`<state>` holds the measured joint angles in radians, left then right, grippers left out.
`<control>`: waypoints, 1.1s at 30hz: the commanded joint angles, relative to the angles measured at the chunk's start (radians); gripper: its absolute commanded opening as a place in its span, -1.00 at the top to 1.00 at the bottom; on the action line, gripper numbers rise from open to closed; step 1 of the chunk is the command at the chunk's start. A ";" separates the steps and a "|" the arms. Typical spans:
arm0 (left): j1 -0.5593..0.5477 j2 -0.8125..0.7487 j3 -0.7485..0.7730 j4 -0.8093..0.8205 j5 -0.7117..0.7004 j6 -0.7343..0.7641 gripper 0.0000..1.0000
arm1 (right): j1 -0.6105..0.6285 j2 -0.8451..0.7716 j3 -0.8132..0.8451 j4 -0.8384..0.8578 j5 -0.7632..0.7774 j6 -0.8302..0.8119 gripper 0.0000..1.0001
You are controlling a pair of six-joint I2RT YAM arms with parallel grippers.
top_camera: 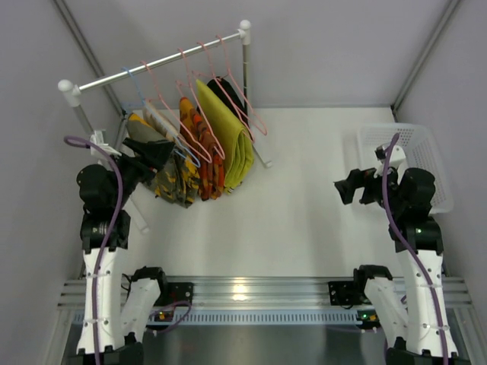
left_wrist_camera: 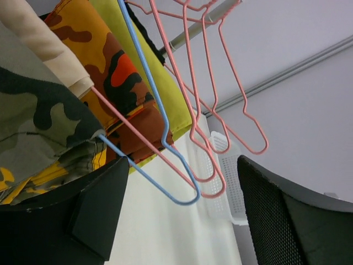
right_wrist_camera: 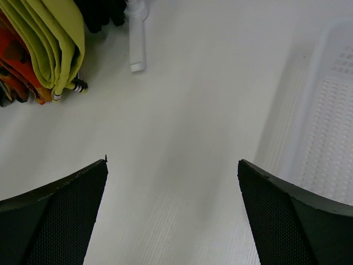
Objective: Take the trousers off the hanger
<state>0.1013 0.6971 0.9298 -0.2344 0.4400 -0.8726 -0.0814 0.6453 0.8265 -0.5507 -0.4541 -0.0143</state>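
The camouflage trousers [top_camera: 173,181] hang folded over the light-blue wire hanger [top_camera: 188,157] at the left end of the rack. In the left wrist view the trousers [left_wrist_camera: 38,127] fill the left side and the blue hanger [left_wrist_camera: 156,105] runs down to a bend between my jaws. My left gripper [top_camera: 162,152] is open at the trousers' upper part. Its left finger [left_wrist_camera: 94,210] sits just under the cloth and the hanger's lower bar. In that view the gripper [left_wrist_camera: 183,165] holds nothing. My right gripper [top_camera: 347,187] is open and empty above the table [right_wrist_camera: 172,165], far from the rack.
On the same rail [top_camera: 152,65] hang a beige garment [left_wrist_camera: 49,49], an orange-red patterned one [left_wrist_camera: 105,61], a yellow-green one [top_camera: 228,137] and several pink hangers [left_wrist_camera: 220,83]. A white basket [top_camera: 415,156] stands at the right behind my right arm. The rack's foot [right_wrist_camera: 137,38] rests on the table.
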 commanded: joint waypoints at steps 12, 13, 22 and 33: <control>0.006 0.205 -0.013 0.449 -0.138 -0.158 -0.41 | -0.014 0.071 0.080 0.032 -0.028 0.007 -0.99; 0.006 0.218 -0.011 0.458 -0.138 -0.175 -0.40 | -0.014 0.074 0.080 0.034 -0.028 0.007 -0.99; 0.029 0.335 -0.006 0.570 -0.149 -0.291 0.45 | -0.014 0.085 0.083 0.041 -0.023 0.007 -0.99; 0.051 0.363 -0.011 0.708 -0.115 -0.332 0.39 | -0.014 0.111 0.066 0.069 -0.034 0.045 -0.98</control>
<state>0.1410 1.0611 0.9161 0.2989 0.3210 -1.1809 -0.0814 0.7502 0.8539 -0.5415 -0.4664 0.0063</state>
